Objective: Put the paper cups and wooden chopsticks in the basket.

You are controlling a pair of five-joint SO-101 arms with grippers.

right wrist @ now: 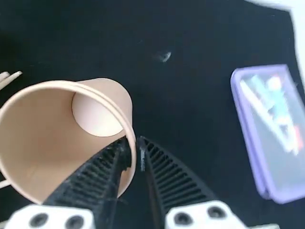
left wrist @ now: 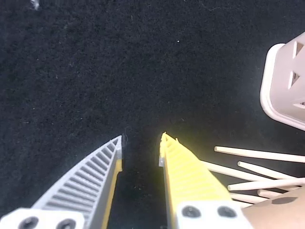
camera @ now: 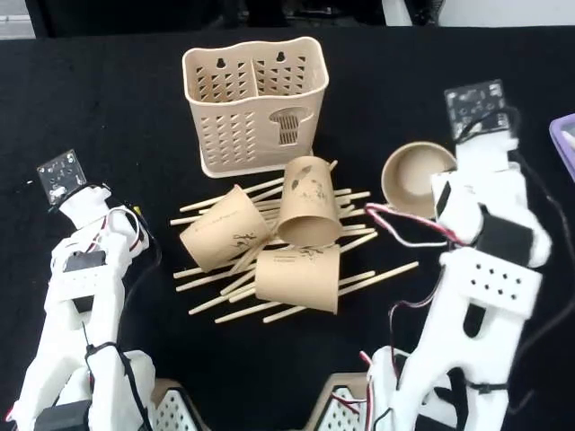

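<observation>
The beige slotted basket [camera: 254, 103] stands upright at the back centre. In front of it three paper cups [camera: 223, 229] [camera: 308, 202] [camera: 298, 278] lie on their sides across a scattered pile of wooden chopsticks [camera: 386, 273]. A fourth paper cup [camera: 413, 177] [right wrist: 62, 124] is to their right, and my right gripper [right wrist: 133, 143] is shut on its rim, one finger inside and one outside. My left gripper [left wrist: 141, 140] stands open over bare black cloth, left of the chopstick ends [left wrist: 257, 153] and the basket corner [left wrist: 286, 90], with nothing between its fingers.
A purple tray [camera: 564, 139] [right wrist: 271, 129] lies at the table's right edge, close to the right arm [camera: 490, 242]. The left arm [camera: 85, 260] is at the left side. Black cloth covers the table [camera: 108, 108].
</observation>
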